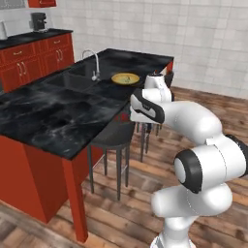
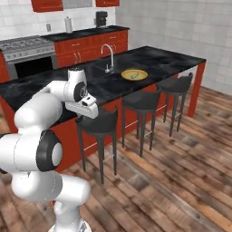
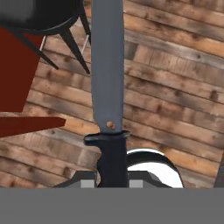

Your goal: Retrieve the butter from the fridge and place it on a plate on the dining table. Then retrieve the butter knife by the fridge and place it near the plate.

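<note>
One butter knife (image 3: 107, 78) sits clamped in the gripper (image 3: 112, 175), whose jaws are closed on its dark handle; the grey blade runs straight toward 12 o'clock in the hand view, above bare wooden floor (image 3: 175, 87). At 10 to 11 o'clock in that view lie a black stool seat (image 3: 39, 13) with splayed legs and the red base of the dining table.

From the base cameras, the hand hangs beside the long edge of the dining table (image 2: 172, 61), over the nearest of three stools (image 2: 97, 124) lined along that edge. Open floor spreads on the stool side of the island, toward 3 to 5 o'clock in the right base view.

On the black top, the plate (image 2: 134, 74) rests near the edge, just beside the sunken sink (image 2: 97, 72) and its curved tap (image 2: 108, 56). Something small lies on the plate, too small to identify; the butter cannot be made out for certain.
</note>
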Tool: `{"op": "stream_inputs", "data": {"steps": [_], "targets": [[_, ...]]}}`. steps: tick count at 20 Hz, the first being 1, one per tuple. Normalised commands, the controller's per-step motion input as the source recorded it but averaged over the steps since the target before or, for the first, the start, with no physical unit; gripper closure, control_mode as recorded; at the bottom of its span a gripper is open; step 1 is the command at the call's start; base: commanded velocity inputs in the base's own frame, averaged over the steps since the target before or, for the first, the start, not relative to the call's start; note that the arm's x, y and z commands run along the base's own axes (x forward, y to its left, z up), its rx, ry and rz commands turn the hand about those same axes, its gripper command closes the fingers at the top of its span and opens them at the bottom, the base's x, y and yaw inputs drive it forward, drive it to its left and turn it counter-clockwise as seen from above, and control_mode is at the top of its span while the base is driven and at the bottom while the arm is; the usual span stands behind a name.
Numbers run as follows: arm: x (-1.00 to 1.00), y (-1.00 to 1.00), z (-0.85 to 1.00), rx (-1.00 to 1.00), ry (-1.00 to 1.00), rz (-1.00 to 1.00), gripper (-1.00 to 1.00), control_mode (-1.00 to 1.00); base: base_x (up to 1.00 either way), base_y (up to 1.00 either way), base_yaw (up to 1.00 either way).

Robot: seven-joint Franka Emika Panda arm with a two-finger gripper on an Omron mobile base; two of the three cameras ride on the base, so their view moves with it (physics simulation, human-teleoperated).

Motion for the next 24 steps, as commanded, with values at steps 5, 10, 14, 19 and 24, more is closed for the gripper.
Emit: {"op": "stream_inputs", "data": {"steps": [5,10,14,19,24], "targets": [[0.00,0.00,0.00,0.00,0.00,0.00,1.00,1.00,0.55,-0.94,0.44],[0.00,0.00,0.00,0.00,0.00,0.00,1.00,1.00,0.61,-0.92,0.44],[0.00,0.00,0.00,0.00,0.00,0.00,1.00,1.00,0.67,-0.96,0.42],[0.00,0.00,0.00,0.00,0.00,0.00,1.00,1.00,0.49,-1.00,0.40],[0.00,0.00,0.00,0.00,0.00,0.00,1.00,1.00,0.32,-1.00,0.36]]}}
